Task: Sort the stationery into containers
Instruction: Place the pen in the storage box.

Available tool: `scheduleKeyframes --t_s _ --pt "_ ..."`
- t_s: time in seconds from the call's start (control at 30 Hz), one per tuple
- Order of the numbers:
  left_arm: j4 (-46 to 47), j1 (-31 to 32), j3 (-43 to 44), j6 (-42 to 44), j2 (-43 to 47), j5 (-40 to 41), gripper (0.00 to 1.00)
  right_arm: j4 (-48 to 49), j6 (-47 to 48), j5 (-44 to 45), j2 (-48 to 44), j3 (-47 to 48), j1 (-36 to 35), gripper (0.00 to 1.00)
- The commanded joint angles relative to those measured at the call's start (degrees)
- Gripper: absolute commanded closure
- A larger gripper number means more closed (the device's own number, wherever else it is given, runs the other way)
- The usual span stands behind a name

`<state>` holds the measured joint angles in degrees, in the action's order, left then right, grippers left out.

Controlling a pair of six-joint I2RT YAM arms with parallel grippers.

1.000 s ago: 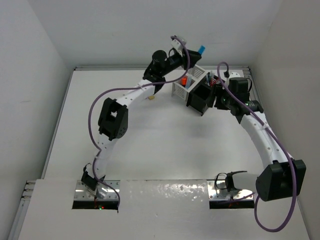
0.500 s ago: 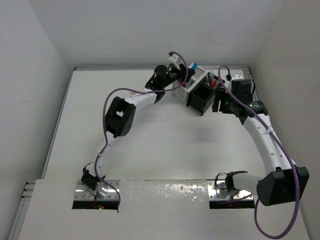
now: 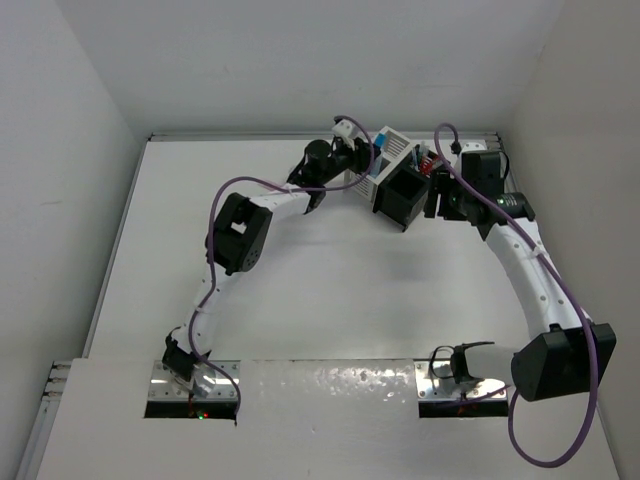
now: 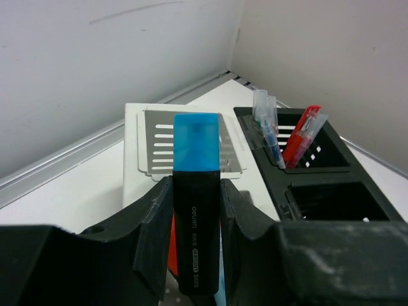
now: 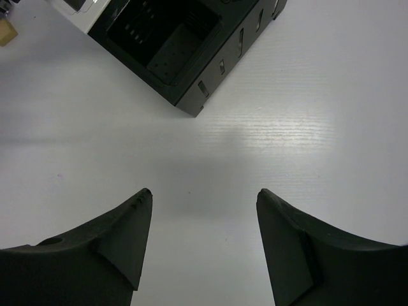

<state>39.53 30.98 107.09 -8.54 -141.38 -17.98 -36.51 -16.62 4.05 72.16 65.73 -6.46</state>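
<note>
At white box (image 4: pixel 146 159), outstretched left gripper (image 4: pixel 194 194) pinches highlighter (image 4: pixel 196 143) upright.

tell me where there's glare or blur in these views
right wrist view: a bright glare patch on the table, with soft shadow nearer the camera; left wrist view: the left end effector is dark and soft up close, while the highlighter it grips looks sharp; top external view: speckled reflections on the shiny plate.
</note>
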Motion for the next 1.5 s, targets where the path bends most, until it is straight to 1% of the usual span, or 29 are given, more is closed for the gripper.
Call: scheduleKeyframes --t_s 0.0,0.07,0.13,0.27,0.33,0.37,0.5,0.53,0.6,0.67,0.8,0.9,0.93,0.97,1.0,1.03,1.07,1.1,1.13,1.17,1.2,1.23,1.27,1.3,1.37,1.4,1.47 --pt "4.07 -1.1 -1.53 3.26 1.02 -1.27 0.88 -0.05 0.19 0.78 0.0 2.64 0.31 0.34" --pt "3.8 -1.27 -3.02 4.05 1.28 -2.5 0.79 -0.05 0.19 0.87 0.09 2.82 0.31 0.34" --pt "3.36 -1.36 -3.55 4.84 1.37 -3.37 0.76 -0.4 0.19 1.13 0.0 3.17 0.31 0.34" --pt "3.1 -1.54 -3.64 5.72 1.37 -4.17 0.61 -0.84 0.19 1.22 -0.44 3.79 0.31 0.34" --pt "3.1 -1.62 -3.47 5.55 1.46 -4.35 0.56 -1.02 -0.16 1.48 -0.62 3.87 0.31 0.34" --pt "3.19 -1.63 -3.47 5.55 1.46 -4.69 0.5 -1.19 -0.16 1.57 -0.88 3.87 0.39 0.34" --pt "3.1 -1.89 -2.85 5.46 1.81 -6.28 0.42 -1.46 -0.51 1.83 -1.58 3.53 0.31 0.34" --pt "3.1 -1.89 -2.68 5.55 1.9 -6.37 0.37 -1.46 -0.52 2.01 -1.67 3.44 0.39 0.34" --pt "2.92 -1.98 -1.98 5.46 2.16 -6.89 0.34 -1.46 -0.69 2.1 -2.11 3.17 0.39 0.34" --pt "2.49 -2.07 -0.92 5.37 2.51 -7.42 0.29 -1.46 -0.69 2.01 -2.46 2.91 0.31 0.34" --pt "-0.93 -2.24 5.31 5.63 4.27 -7.95 0.24 0.21 -0.96 1.31 -3.52 1.68 0.39 0.34" --pt "-6.81 -3.2 10.76 5.63 6.46 -6.72 0.21 2.84 -0.96 -0.27 -4.83 -0.6 0.39 0.34" --pt "-11.62 -3.64 12.51 6.07 7.86 -5.68 0.19 3.63 -1.04 -0.88 -5.27 -1.48 0.39 0.34" --pt "-14.54 -4.17 14.01 6.77 8.57 -5.06 0.19 5.56 -0.96 -1.67 -5.45 -2.97 0.39 0.34" --pt "-21.35 -5.57 16.9 8.0 10.15 -3.14 0.19 6.53 -1.04 -3.16 -5.63 -3.85 0.31 0.33" --pt "-25.08 -6.45 17.8 8.27 11.03 -1.99 0.22 8.37 -1.13 -3.7 -5.71 -5.25 0.13 0.33" --pt "-28.42 -7.68 17.89 8.18 12.0 -0.67 0.26 9.26 -1.48 -3.79 -5.63 -5.79 0.13 0.33" --pt "-35.15 -10.21 17.28 8.18 14.18 2.48 0.3 10.05 -1.83 -5.71 -5.45 -6.23 0.13 0.33" --pt "-38.88 -11.72 16.49 8.1 15.07 4.25 0.39 11.45 -2.1 -6.25 -5.1 -6.84 0.04 0.33" --pt "-43.61 -14.87 15.44 6.88 15.95 6.09 0.42 12.16 -2.79 -7.47 -4.84 -6.93 -0.04 0.33" --pt "-51.49 -16.29 15.34 6.34 16.14 10.38 0.46 12.6 -3.15 -8.0 -4.4 -6.94 -0.05 0.33" --pt "-55.57 -17.52 15.34 5.9 15.79 12.51 0.47 13.65 -3.5 -8.44 -3.87 -6.85 -0.22 0.33" --pt "-61.88 -19.1 15.52 6.86 14.65 15.4 0.47 14.1 -4.11 -8.88 -3.52 -6.85 -0.39 0.33" --pt "-64.72 -19.64 15.87 8.26 13.6 15.25 0.45 14.71 -4.38 -9.41 -3.26 -6.76 -0.48 0.33" --pt "-69.83 -20.17 18.41 16.92 9.75 14.55 0.45 15.77 -5.34 -9.85 -2.29 -6.76 -0.48 0.33" --pt "-72.9 -20.35 18.68 18.54 8.94 15.51 0.46 16.03 -5.61 -10.38 -1.85 -6.41 -0.48 0.33" --pt "-74.33 -21.13 18.69 23.11 7.96 12.55 0.47 15.51 -5.88 -10.82 -0.62 -5.8 -0.57 0.34"
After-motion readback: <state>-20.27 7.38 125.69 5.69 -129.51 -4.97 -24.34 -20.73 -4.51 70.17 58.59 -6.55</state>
